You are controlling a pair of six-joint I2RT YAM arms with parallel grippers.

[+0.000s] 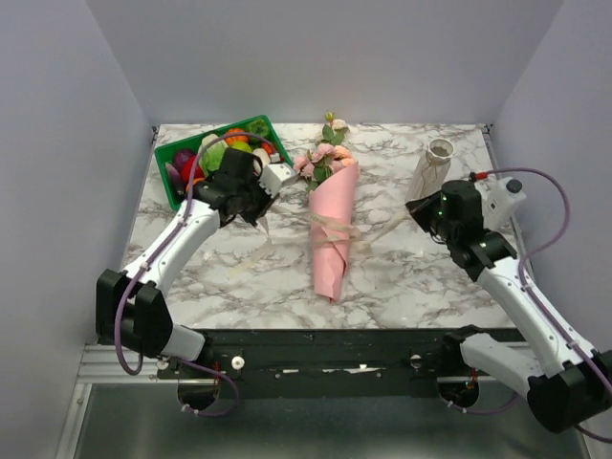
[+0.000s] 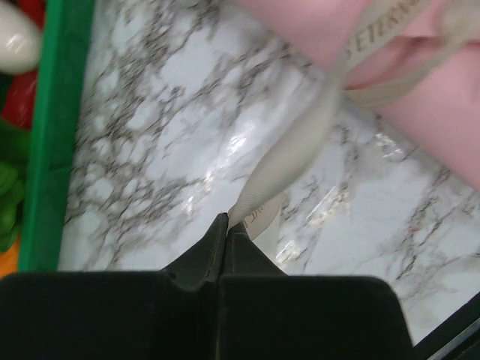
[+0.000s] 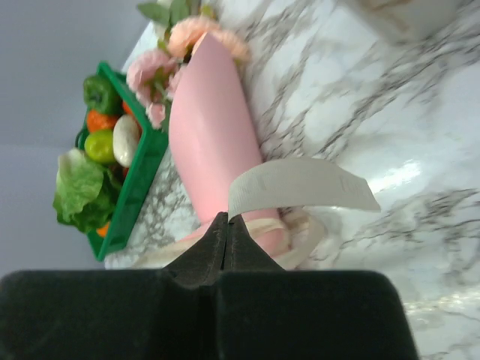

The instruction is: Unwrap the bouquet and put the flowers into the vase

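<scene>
**Location.** The bouquet [image 1: 333,229] lies flat in the middle of the table [image 1: 402,277], its blooms toward the far edge and near the green crate [image 2: 56,135]. The vase [image 1: 435,164] stands upright, well apart to the right.

**Grippers.** The left gripper [image 2: 227,223] is pinched tight on one loose tail of the cream ribbon [image 2: 296,154]. The right gripper [image 3: 227,221] is likewise clamped on the other tail.

**Handling.**
- **Ribbon:** It looks thin, limp and slick. Both holds are shallow, at the very tips, so slipping is a risk.
- **Pink paper [image 3: 214,135]:** It looks light and easily creased. The whole bundle would probably drag across the marble unless the two pulls oppose each other.
- **Flowers [image 1: 325,158]:** They are best taken by the stems below the heads, not by the blooms.
- **Vase:** Its narrow neck suggests it would tip easily.
</scene>
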